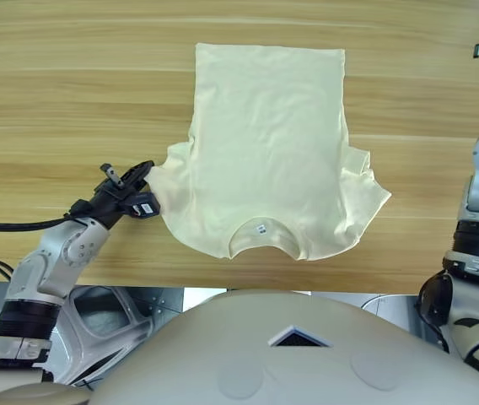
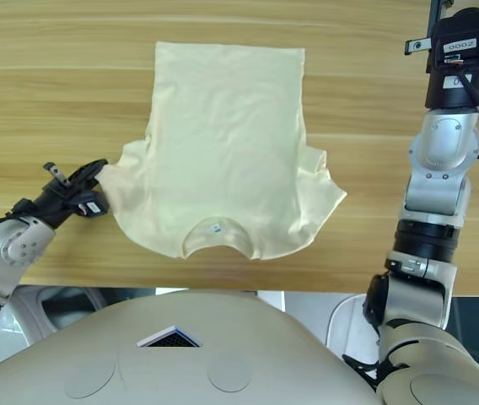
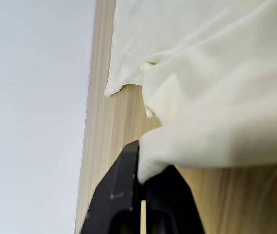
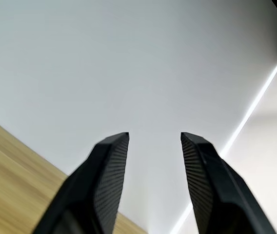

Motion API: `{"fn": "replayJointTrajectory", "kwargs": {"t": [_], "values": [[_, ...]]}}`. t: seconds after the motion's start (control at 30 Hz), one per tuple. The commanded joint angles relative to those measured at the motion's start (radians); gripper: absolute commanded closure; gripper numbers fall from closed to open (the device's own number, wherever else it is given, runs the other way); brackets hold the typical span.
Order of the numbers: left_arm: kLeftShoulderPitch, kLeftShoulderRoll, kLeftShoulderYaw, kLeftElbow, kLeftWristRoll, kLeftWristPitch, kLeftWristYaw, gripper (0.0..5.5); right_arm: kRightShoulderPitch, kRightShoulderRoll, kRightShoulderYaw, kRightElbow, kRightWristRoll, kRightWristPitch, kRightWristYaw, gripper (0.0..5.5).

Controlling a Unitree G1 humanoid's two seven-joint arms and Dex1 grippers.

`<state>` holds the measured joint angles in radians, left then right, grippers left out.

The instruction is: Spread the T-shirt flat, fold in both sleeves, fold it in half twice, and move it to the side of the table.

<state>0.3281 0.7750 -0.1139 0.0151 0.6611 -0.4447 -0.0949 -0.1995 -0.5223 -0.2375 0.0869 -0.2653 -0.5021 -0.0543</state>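
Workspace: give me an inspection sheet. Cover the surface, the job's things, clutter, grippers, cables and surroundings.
Surface: wooden table, light grain, no stains seen.
Job's things: pale yellow T-shirt lies unfolded on the table, collar toward the robot, hem at the far side; left sleeve and right sleeve are rumpled, not folded in.
Clutter: nothing seen.
Grippers: left gripper is shut on the left sleeve's edge, low over the table; right gripper is open, holds nothing, apart from the T-shirt.
Cables: black cable runs from the left arm off the left edge.
Surroundings: plain pale floor or wall beyond the table's edge.
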Motion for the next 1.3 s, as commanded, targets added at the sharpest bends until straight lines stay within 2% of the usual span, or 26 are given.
{"fn": "replayJointTrajectory", "kwargs": {"t": [0.03, 0.4, 0.6, 1.03, 1.3], "values": [[0.033, -0.059, -0.095, 0.071, 0.035, 0.013, -0.014, 5.49, 0.004, -0.019, -0.011, 0.017, -0.001, -0.005, 0.004, 3.51], [-0.043, -0.120, -0.142, 0.068, 0.026, -0.049, 0.041, 5.49, 0.010, -0.030, -0.009, 0.037, -0.013, -0.019, -0.004, 3.51], [-0.071, -0.140, -0.223, 0.085, 0.025, -0.146, 0.033, 5.49, 0.004, -0.027, 0.003, 0.047, -0.025, -0.019, -0.009, 3.51], [-0.119, -0.104, -0.281, 0.200, 0.015, -0.169, -0.019, 5.49, 0.003, -0.025, 0.007, 0.057, -0.034, -0.027, -0.013, 3.51], [-0.117, -0.104, -0.334, 0.226, -0.037, -0.194, -0.070, 3.90, 0.002, -0.026, 0.008, 0.065, -0.037, -0.032, -0.014, 3.51]]}}
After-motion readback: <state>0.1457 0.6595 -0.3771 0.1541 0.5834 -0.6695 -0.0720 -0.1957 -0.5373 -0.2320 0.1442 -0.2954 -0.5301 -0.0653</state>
